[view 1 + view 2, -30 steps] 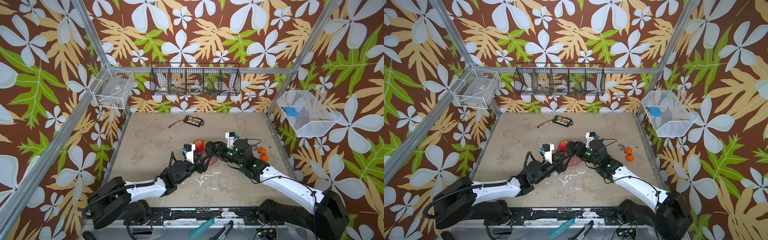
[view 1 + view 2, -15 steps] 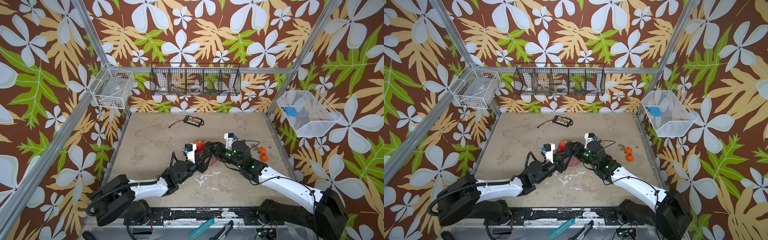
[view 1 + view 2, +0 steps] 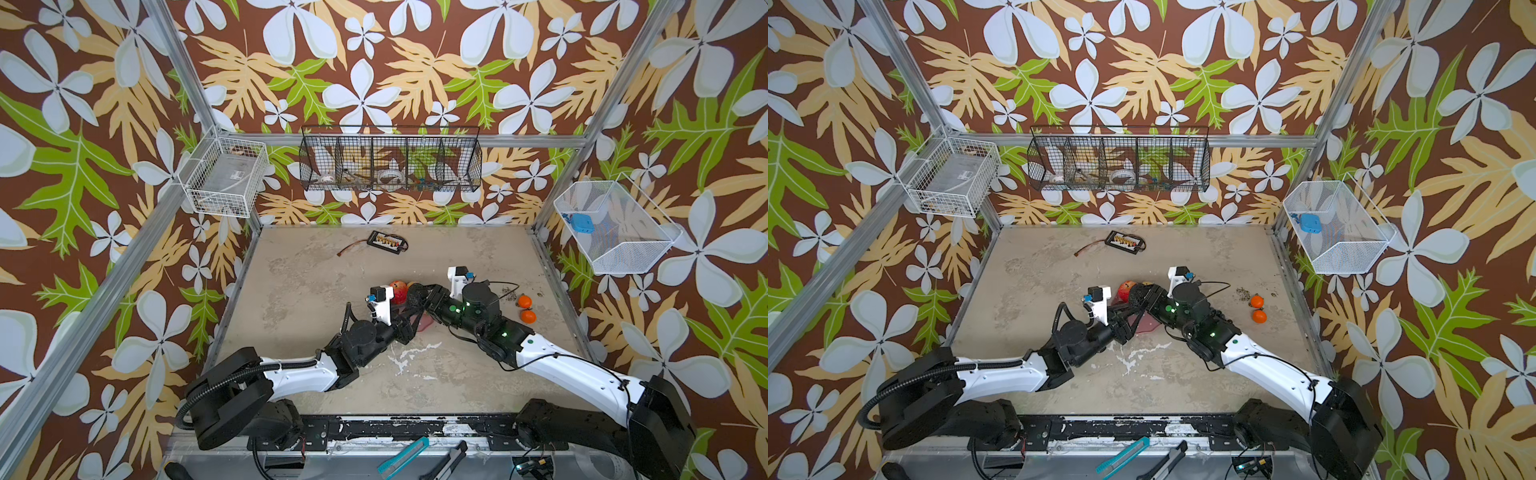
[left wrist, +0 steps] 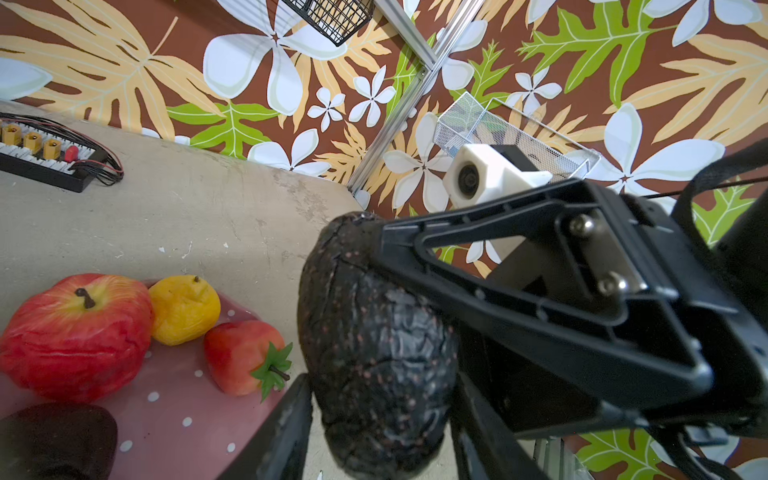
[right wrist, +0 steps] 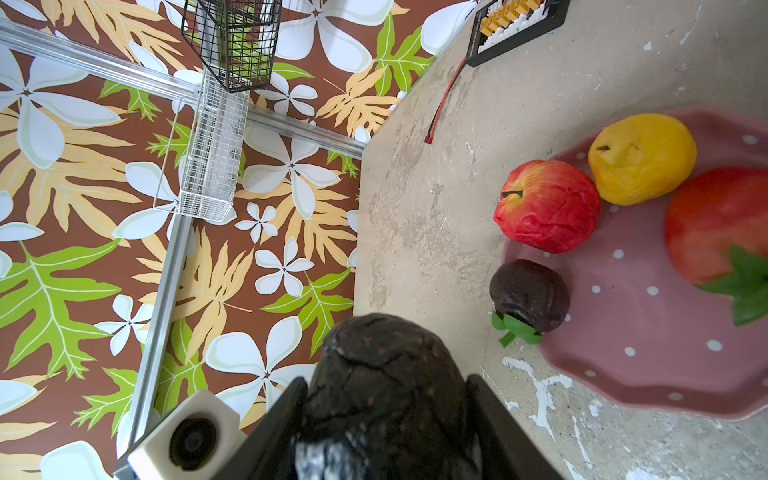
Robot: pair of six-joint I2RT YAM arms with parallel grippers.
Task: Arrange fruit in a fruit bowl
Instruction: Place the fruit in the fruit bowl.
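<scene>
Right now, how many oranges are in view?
2. One orange and a second orange just nearer the robot lie on the table, to the right of the right arm, outside the pink bowl. The arms cover part of the bowl, so more may be hidden.

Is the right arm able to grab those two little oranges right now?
Probably not yet. The right pincer is full: it's clamped on the avocado. The oranges lie in the open nearby, so once it lets go, the way looks free.
</scene>
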